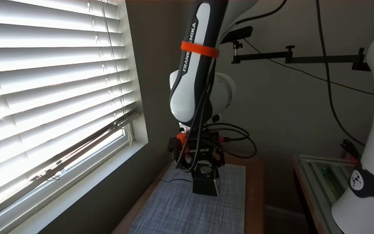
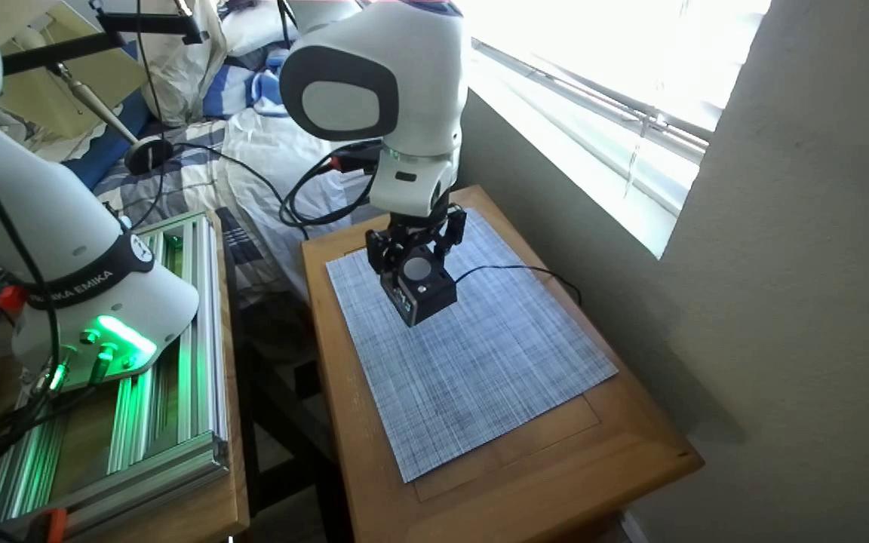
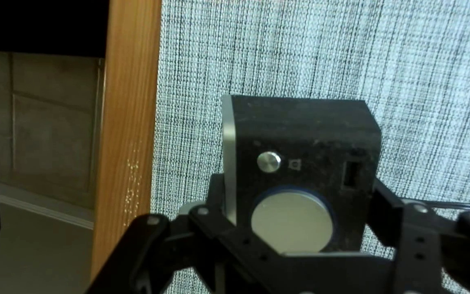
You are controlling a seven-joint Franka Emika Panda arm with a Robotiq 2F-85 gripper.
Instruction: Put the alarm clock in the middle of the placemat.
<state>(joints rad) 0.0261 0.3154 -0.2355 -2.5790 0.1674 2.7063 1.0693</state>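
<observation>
My gripper (image 3: 298, 192) is pinching the alarm clock (image 3: 304, 120), one finger (image 3: 216, 190) against its silver-edged front and the opposite one against its back. Between my fingers, the clock's top shows a pale disc (image 3: 292, 222), with a small silver button (image 3: 269, 162) and a dark slot (image 3: 351, 174) just ahead of it. A thin cord (image 2: 506, 267) runs out past my back-side finger, toward the window side.

Below my gripper is the grey placemat (image 2: 495, 362); I cannot tell whether the clock touches it or hangs slightly above. One edge of the mat lies near the finger at the clock's front, while more of the weave stretches away on the cord side. Around the mat, the brown wooden surface (image 2: 370, 445) shows as a border.

Higher up from my gripper, an orange band (image 1: 200, 49) circles my arm. Farther out on the cord side are pale blinds (image 1: 50, 84) in a window. On the opposite side, well apart from my gripper, my white base (image 2: 102, 302) glows green on a metal frame (image 2: 201, 377). Beyond my gripper, past the surface, is a bed (image 2: 265, 143) with plaid bedding.
</observation>
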